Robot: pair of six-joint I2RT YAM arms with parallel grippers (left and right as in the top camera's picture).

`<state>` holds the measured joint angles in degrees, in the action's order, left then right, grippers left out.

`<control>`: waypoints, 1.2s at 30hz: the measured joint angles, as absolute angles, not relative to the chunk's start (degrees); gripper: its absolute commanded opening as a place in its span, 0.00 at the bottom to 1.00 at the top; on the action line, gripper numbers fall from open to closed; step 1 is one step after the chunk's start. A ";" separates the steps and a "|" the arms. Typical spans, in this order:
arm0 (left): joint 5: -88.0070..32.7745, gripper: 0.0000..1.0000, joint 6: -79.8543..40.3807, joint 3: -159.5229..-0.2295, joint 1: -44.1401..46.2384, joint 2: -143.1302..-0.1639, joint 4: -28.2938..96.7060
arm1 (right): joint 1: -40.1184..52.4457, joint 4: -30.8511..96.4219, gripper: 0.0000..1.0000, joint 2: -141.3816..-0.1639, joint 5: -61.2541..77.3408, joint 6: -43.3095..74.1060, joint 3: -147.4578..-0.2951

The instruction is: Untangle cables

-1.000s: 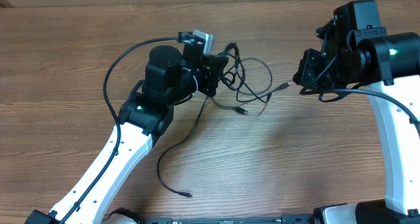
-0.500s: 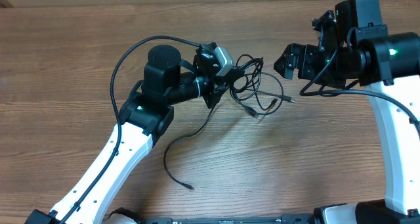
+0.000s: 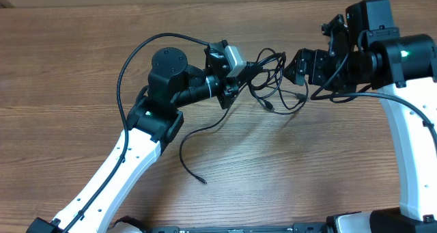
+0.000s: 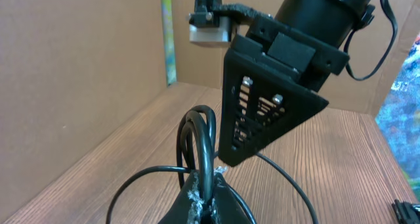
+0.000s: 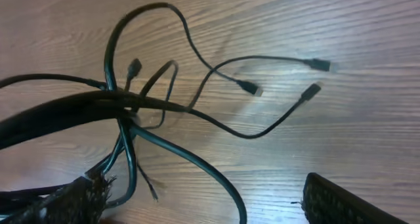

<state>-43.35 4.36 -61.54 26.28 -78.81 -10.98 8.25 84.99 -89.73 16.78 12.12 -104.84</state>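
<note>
The main risk is a blind grab. The right gripper (image 3: 300,67) stands with its jaws wide apart and nothing between them, right beside the tangle. If it comes together on two or three strands at once, any pull away would likely cinch the crossing tighter instead of freeing a cord. A small plug end could also hook inside a loop and drag the whole bunch. The left gripper (image 3: 242,76) is clamped together on the thin black flexible cables (image 5: 125,106), holding the bunch near its fingertips and lifted off the brown wood-grain surface (image 3: 307,165).

The cables hang between the two grippers, toward the far middle of the surface. Several strands cross at one knotted point and fan into open loops. Several small plug ends hang spread apart above the wood. One long strand (image 3: 193,166) trails back toward the near edge.
</note>
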 measured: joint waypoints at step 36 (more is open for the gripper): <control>-44.40 0.04 1.39 -61.54 26.28 -78.81 -16.05 | 15.57 83.74 0.72 -89.84 12.40 13.17 -102.30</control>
